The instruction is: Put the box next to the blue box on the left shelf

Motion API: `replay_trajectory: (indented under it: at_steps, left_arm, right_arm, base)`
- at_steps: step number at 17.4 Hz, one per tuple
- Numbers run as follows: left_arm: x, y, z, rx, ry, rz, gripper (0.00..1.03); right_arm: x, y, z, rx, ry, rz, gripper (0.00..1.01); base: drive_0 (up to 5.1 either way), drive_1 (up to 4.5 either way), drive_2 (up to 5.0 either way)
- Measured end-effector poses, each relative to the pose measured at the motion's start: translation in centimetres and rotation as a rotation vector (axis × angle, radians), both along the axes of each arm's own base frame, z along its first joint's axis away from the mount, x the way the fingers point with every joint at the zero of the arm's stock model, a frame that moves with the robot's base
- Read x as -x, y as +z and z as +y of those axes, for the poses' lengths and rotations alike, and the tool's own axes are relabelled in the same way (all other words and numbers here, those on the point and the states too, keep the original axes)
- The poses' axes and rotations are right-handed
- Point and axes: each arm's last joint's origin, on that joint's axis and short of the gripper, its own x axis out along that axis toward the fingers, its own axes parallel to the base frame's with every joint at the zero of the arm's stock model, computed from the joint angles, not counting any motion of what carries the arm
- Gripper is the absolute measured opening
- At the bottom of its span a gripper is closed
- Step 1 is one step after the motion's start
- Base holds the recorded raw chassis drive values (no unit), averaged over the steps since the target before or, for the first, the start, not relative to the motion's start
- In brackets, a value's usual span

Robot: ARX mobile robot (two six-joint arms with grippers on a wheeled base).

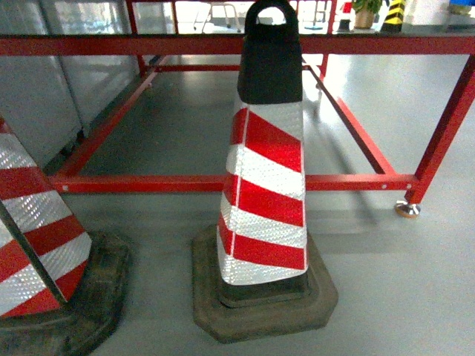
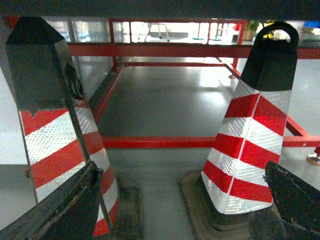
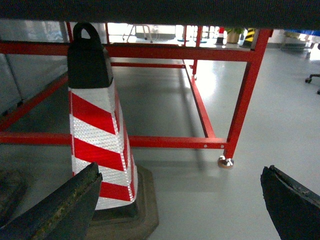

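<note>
Plainly, stage: very early by my judgement; nothing of the placing is done, and finding, lifting and setting down the crate are all left.
Task's box: no blue crate shows in any view, so where it is cannot be told.
Left shelf: no roller rack shows either; only a red-painted steel tube frame (image 1: pixel 223 182) crosses the middle of the head view, standing on the glossy grey floor (image 1: pixel 415 297).
Centre cone: a red-and-white striped reflective traffic cone with black cap and rubber base (image 1: pixel 266 185) fills the middle of the head view, in front of the frame's lower rail.
Second cone: a matching striped cone (image 1: pixel 33 245) sits at the lower left edge, cut off.
Left gripper (image 2: pixel 175 220): dark fingers at the lower corners of its wrist view, spread wide apart, nothing between them.
Right gripper (image 3: pixel 180 210): likewise spread wide apart and empty, low in its wrist view.
Hazard: the cones stand close ahead of the robot and could block its way.
</note>
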Motion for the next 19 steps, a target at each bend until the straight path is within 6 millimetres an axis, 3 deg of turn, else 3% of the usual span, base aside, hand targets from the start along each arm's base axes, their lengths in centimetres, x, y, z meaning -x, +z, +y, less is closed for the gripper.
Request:
replay_trajectory:
  at_steps: [19]
  left_arm:
    - [0.00, -0.01, 0.01, 0.001, 0.002, 0.000, 0.98]
  right_arm:
    - [0.00, 0.01, 0.00, 0.000, 0.001, -0.001, 0.98]
  base:
    - [0.0, 0.00, 0.0]
